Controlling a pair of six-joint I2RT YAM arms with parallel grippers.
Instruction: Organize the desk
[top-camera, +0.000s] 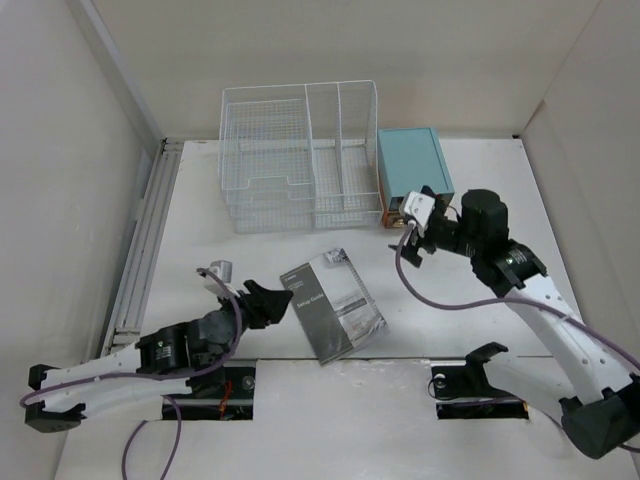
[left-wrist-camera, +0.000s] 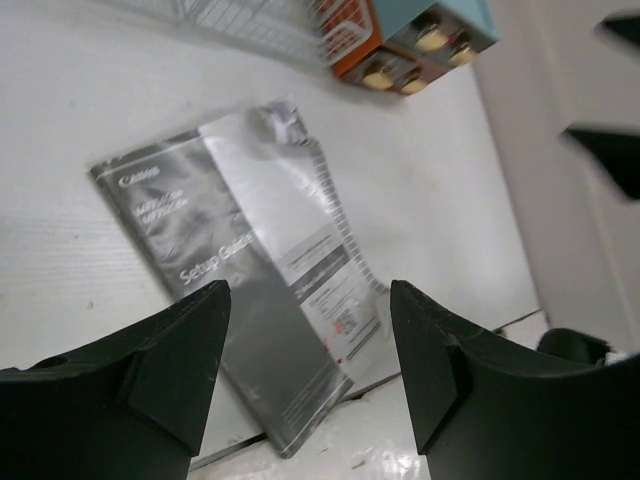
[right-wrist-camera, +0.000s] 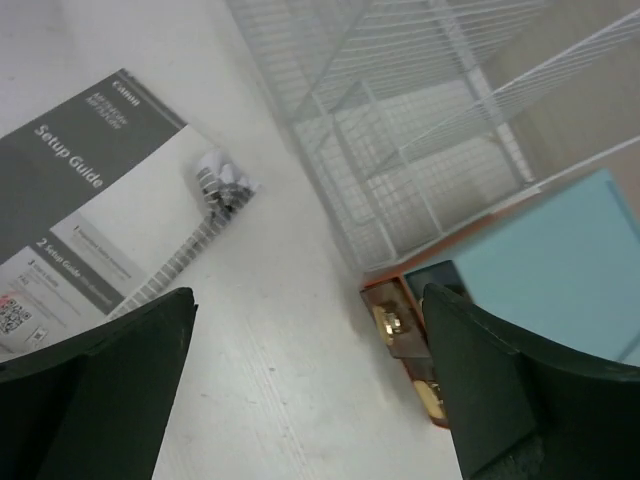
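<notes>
Far left: left gripper (top-camera: 280, 303) well above the desk (top-camera: 480, 310), pointing right at a booklet (top-camera: 333, 305). Jaws partway apart, nothing between them, gripping nothing. In the wrist view, dark fingers (left-wrist-camera: 150, 370) either side of the booklet cover, not touching it.

Just right of that: booklet flat on the white top, turned at an angle. Grey cover, reads "Setup Guide". Near corner reaches a seam in the top. Small silvery item (top-camera: 335, 257) on the booklet's far corner; can't tell what it is.

Behind, centre: white wire rack (top-camera: 300, 155) upright at the back of the desk, split into compartments. Just beside its right side: teal box (top-camera: 413, 172), orange drawer fronts facing forward.

Right: right gripper (top-camera: 412, 240) just in front of those drawers, above the desk. Jaws spread wide, holding nothing. Wrist view: fingers (right-wrist-camera: 100, 390) far apart, with bare top, a booklet corner and a drawer front between them.

Desk: wide matte white top under everything, filling the middle of the overhead view. Two rectangular cutouts (top-camera: 225, 390) along the near edge, at the arm bases.
</notes>
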